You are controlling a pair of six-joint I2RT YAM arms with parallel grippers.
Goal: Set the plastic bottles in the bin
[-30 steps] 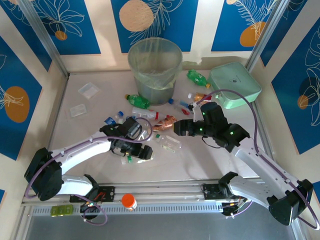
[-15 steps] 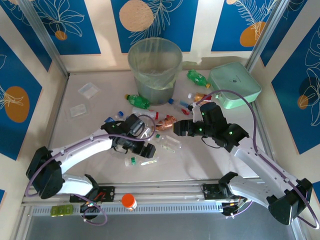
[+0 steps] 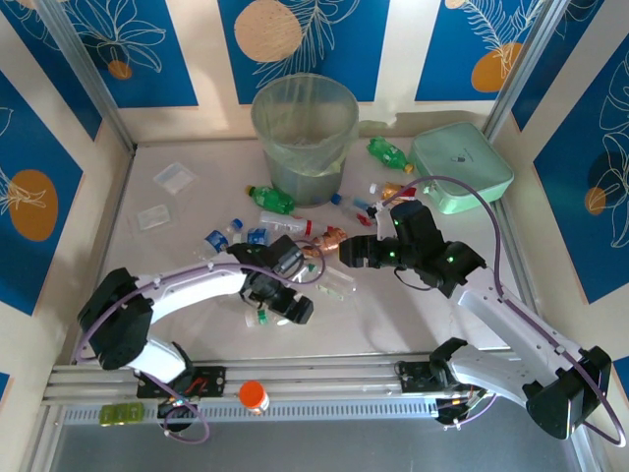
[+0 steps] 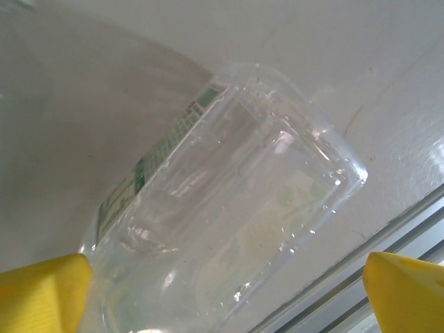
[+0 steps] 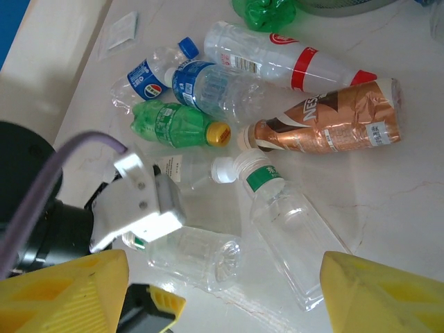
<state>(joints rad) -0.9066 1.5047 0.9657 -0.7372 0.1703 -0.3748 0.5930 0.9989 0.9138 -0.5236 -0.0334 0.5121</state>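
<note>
Hovering low over the table (image 3: 413, 310) at lower centre of the overhead view, the left gripper (image 3: 292, 308) has its jaws spread wide. In its wrist view the yellow fingertips (image 4: 45, 288) sit at the bottom corners with a clear bottle (image 4: 236, 208) lying on the table between them, gripped by neither. The right gripper (image 3: 348, 253) sits right of centre, pointing left toward the cluster of bottles; its jaws stand well apart with nothing held. Its wrist view looks down on a brown-labelled bottle (image 5: 326, 125), a red-banded clear bottle (image 5: 277, 59), a green bottle with a yellow cap (image 5: 173, 121), two blue-labelled bottles (image 5: 201, 80) and a square clear bottle with a green cap (image 5: 291, 215), all lying on the table. The bin (image 3: 305, 162) stands at upper centre of the overhead view, with another green bottle (image 3: 272, 198) just beside its base and one more (image 3: 390, 152) between it and a mint-green box (image 3: 462, 167).
</note>
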